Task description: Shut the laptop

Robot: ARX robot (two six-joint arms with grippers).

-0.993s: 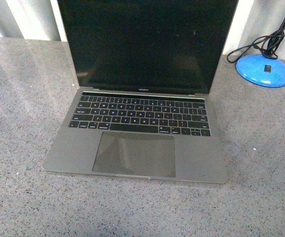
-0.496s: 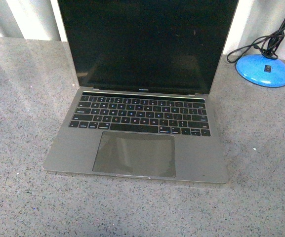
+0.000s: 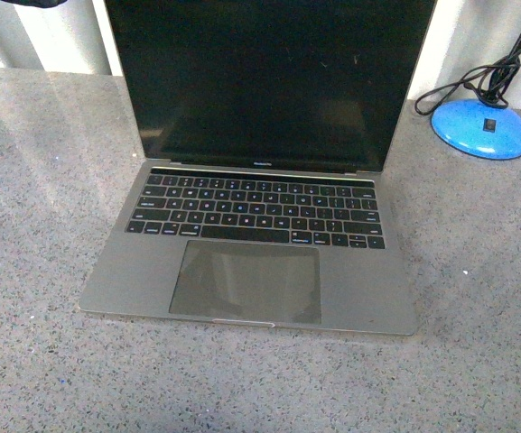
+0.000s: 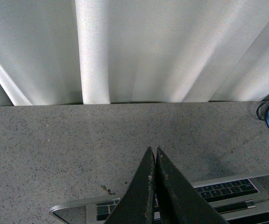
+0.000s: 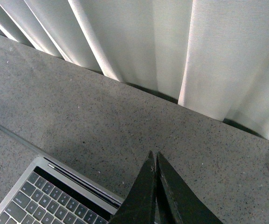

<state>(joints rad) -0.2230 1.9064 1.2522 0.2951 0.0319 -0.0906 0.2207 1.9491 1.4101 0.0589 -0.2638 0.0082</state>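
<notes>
- Front view: laptop lies open mid-tabletop, screen black and raised, keyboard towards the robot.
- Blue lamp base with black cable stands right of it, apart.
- Left gripper: jaws pressed together, empty; laptop keys visible beneath.
- Right gripper: jaws pressed together, empty.

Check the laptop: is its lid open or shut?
Open. On the laptop, the black screen stands upright behind the exposed keyboard and trackpad.

A speckled grey countertop meets pleated white curtains behind.
</notes>
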